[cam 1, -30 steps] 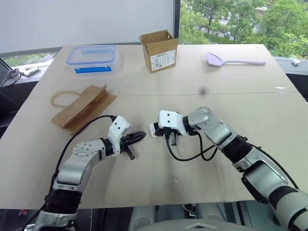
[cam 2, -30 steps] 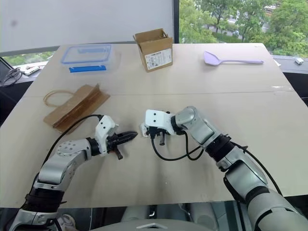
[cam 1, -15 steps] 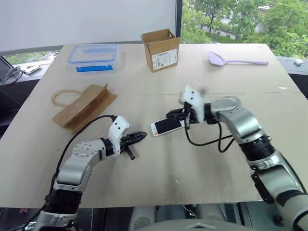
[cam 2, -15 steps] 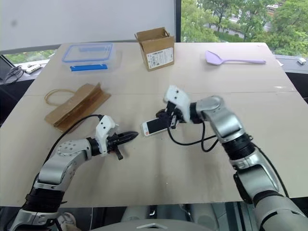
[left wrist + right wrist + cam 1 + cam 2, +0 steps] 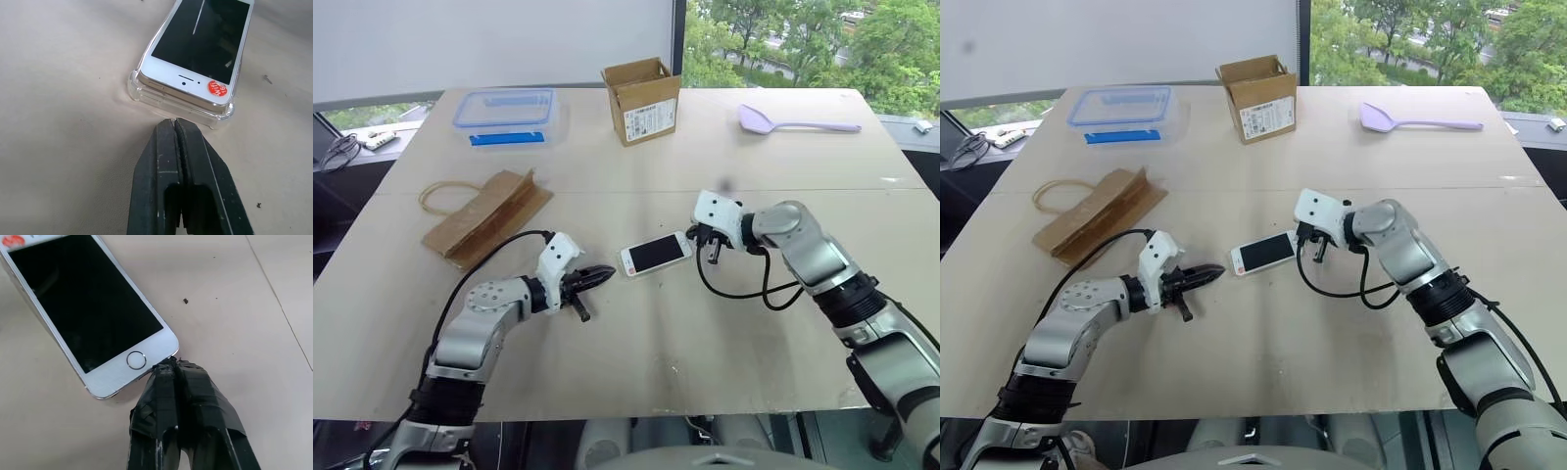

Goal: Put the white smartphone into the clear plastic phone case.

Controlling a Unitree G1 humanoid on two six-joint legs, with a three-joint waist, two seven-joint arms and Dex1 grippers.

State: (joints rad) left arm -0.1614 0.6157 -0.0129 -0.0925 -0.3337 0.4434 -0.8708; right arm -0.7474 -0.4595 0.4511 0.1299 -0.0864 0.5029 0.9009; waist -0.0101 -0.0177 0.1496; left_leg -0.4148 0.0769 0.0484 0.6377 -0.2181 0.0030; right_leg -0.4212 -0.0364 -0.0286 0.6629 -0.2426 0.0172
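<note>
The phone lies screen-up in the case on the table, apparently not fully seated. We hold both grippers closed and empty: left gripper at one end, right gripper at the other. Next, we judge, comes pressing the corners down to seat it.

Large pale wooden table with a seam across the middle stood by a window; green trees outside, daylight. White blind covered the left part of the window.
</note>
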